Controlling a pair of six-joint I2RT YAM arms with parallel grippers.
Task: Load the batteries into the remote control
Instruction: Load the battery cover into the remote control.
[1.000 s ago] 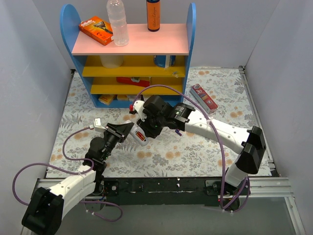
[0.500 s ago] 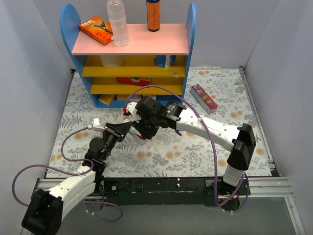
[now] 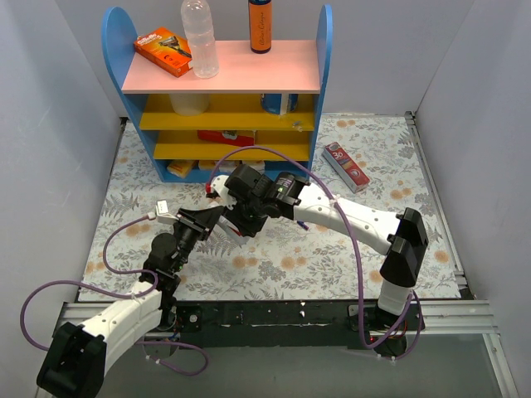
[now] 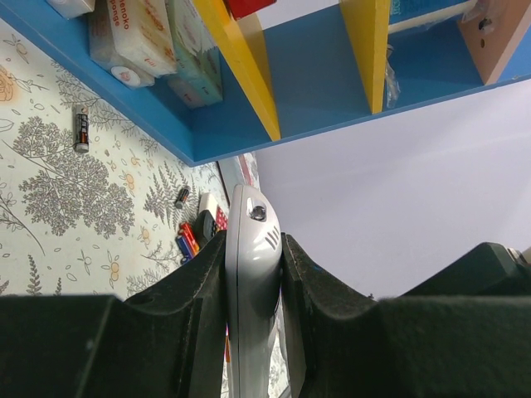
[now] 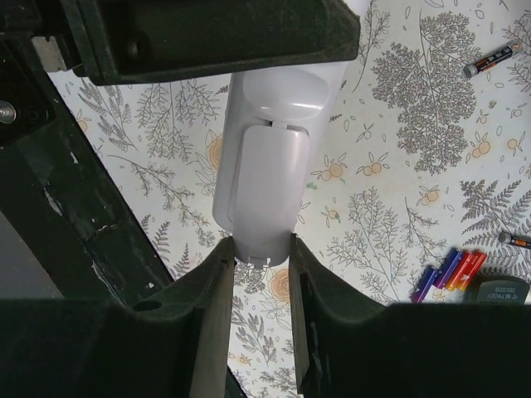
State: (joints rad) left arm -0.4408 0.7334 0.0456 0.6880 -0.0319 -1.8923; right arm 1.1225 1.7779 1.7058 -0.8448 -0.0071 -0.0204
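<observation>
The grey remote control (image 4: 253, 274) stands edge-on between my left gripper's (image 4: 253, 249) jaws, which are shut on it. From the right wrist view I see the remote control's (image 5: 270, 149) back with its cover panel loose. My right gripper (image 5: 259, 249) is shut on the loose cover panel, both fingertips touching. The two grippers (image 3: 211, 220) (image 3: 241, 217) meet above the mat's middle. A cluster of red-orange and blue batteries (image 5: 452, 274) (image 4: 188, 240) lies on the mat. Single batteries lie apart (image 5: 491, 60) (image 5: 514, 240) (image 4: 80, 128).
The blue shelf unit (image 3: 216, 91) stands at the back, with boxes (image 4: 141, 33) on its bottom shelf. A long red-and-white box (image 3: 346, 166) lies at the back right of the floral mat. A small black item (image 5: 500, 291) sits beside the battery cluster.
My right arm has moved only slightly beside the left gripper, and its fingers still sit around the remote's cover panel. The left gripper has kept the remote almost still.
</observation>
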